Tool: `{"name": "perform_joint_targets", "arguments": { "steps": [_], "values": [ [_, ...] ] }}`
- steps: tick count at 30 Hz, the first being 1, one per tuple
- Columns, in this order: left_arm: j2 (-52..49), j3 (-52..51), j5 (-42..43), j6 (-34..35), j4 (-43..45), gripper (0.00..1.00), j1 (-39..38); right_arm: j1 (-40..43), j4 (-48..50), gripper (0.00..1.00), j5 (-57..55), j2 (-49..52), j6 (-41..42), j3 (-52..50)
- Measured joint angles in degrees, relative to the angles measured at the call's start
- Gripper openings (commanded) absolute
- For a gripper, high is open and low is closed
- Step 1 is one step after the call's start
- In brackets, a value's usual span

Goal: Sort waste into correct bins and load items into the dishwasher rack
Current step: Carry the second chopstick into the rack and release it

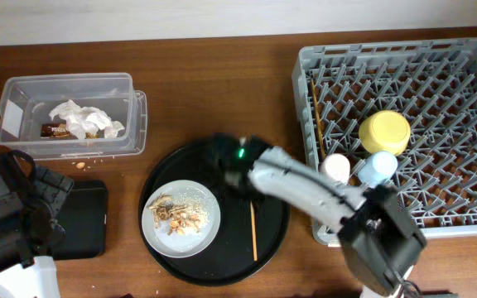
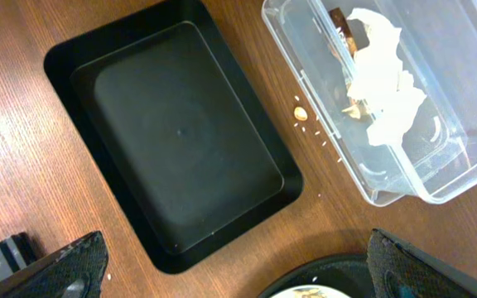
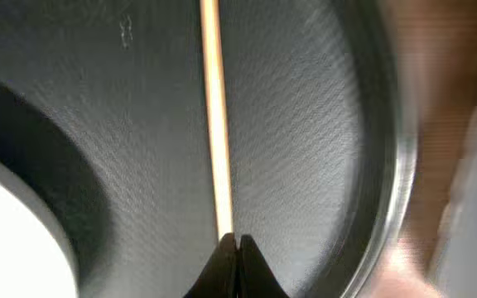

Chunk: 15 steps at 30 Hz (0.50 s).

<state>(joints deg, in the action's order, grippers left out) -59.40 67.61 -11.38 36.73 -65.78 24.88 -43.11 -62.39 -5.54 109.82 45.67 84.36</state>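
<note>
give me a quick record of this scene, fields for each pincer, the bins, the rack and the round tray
left pincer: open, empty, over the black rectangular tray
right pincer: shut, empty, above a chopstick
clear tub: tissue, wrapper
black rectangular tray: empty
rack: yellow bowl, pale cup, blue cup, second chopstick
round black tray: plate with crumbs, chopstick
table: stray crumbs beside tub

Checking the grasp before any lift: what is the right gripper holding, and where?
The right gripper is holding nothing; the thin wooden chopstick lies below it on the round tray.
</note>
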Motion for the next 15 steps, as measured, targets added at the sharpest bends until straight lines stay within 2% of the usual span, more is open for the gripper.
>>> {"name": "perform_joint_targets", "arguments": {
  "steps": [1, 3, 4, 6, 8, 11, 15],
  "values": [
    [0.0, 0.0, 0.0, 0.0, 0.1, 0.99, 0.0, 2.8, -2.1, 0.09, 0.7, 0.0, -3.0, 4.3],
    [0.0, 0.0, 0.0, 0.0, 0.2, 0.99, 0.0, 7.1, -6.8, 0.26, 4.0, -0.3, -9.1, 11.0],
    [0.0, 0.0, 0.0, 0.0, 0.1, 0.99, 0.0, 8.4, -7.7, 0.30, 5.0, -0.5, -11.0, 12.3],
    [0.0, 0.0, 0.0, 0.0, 0.2, 0.99, 0.0, 9.4, -9.5, 0.36, 6.4, -0.6, -13.1, 11.6],
    [0.0, 0.0, 0.0, 0.0, 0.1, 0.99, 0.0, 7.7, -6.4, 0.46, 7.1, -0.6, -13.5, 7.8],
    [0.0, 0.0, 0.0, 0.0, 0.2, 0.99, 0.0, 1.6, 3.3, 0.46, 7.8, -0.3, -11.5, -4.1],
    [0.0, 0.0, 0.0, 0.0, 0.1, 0.99, 0.0, 1.0, 13.9, 0.39, 8.2, -0.2, -7.9, -15.2]
  ]
}}
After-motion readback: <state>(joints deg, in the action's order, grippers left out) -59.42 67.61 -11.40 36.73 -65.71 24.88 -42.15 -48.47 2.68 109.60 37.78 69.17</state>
